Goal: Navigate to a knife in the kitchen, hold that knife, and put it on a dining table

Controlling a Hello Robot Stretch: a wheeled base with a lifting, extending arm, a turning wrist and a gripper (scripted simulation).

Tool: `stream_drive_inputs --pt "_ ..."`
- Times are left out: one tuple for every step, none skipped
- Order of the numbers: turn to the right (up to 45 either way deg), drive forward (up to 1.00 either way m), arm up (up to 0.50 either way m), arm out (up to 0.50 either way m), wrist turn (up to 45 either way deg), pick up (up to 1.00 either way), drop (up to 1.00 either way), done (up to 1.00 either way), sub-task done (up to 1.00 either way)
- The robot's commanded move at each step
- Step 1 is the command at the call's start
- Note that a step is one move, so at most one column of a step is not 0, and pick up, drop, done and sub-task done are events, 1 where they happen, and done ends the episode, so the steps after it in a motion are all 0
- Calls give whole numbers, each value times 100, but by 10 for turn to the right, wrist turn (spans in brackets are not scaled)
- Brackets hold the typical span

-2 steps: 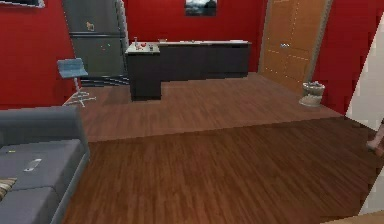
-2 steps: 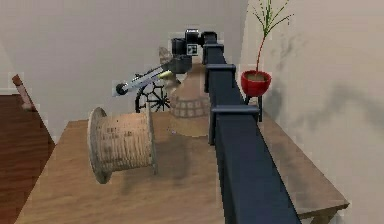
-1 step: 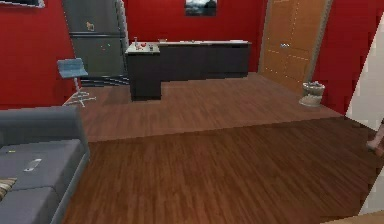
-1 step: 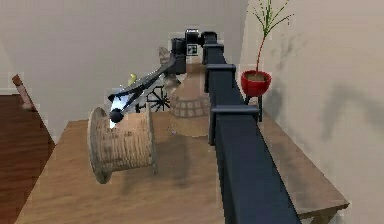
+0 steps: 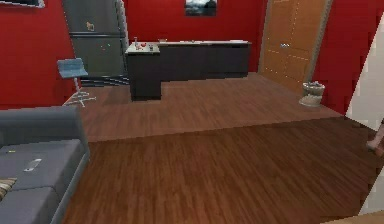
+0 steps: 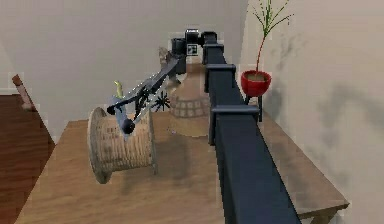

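The Stretch robot's arm (image 6: 235,140) is reaching out across a wooden table (image 6: 70,180), a dark bar running from the table's near edge toward its far edge. At the arm's far end the gripper (image 6: 127,108) is slanting down to the arm side view's left, its thin fingers (image 6: 145,92) lying in front of a wooden spool (image 6: 112,150) that is lying on the table near its left edge. With the spool directly behind the fingertips, it cannot be told whether the gripper is holding anything, and no shape there can be made out as a knife. A pale jug (image 6: 190,105) is standing near the table's far edge, just beside the arm, and a red pot (image 6: 257,82) with a thin green plant (image 6: 268,25) is sitting at the far right corner, by the wall.

In the forward view, wood flooring is leading to a kitchen with red walls, where a dark counter (image 5: 190,62) is carrying a few small items too tiny to name. A grey fridge (image 5: 95,40) and a blue stool (image 5: 73,72) are standing off the counter's left end, and a grey sofa (image 5: 35,160) is sitting at the lower left.
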Motion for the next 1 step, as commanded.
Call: stream_drive_inputs --pt "0 0 0 -46 0 0 0 0 0"
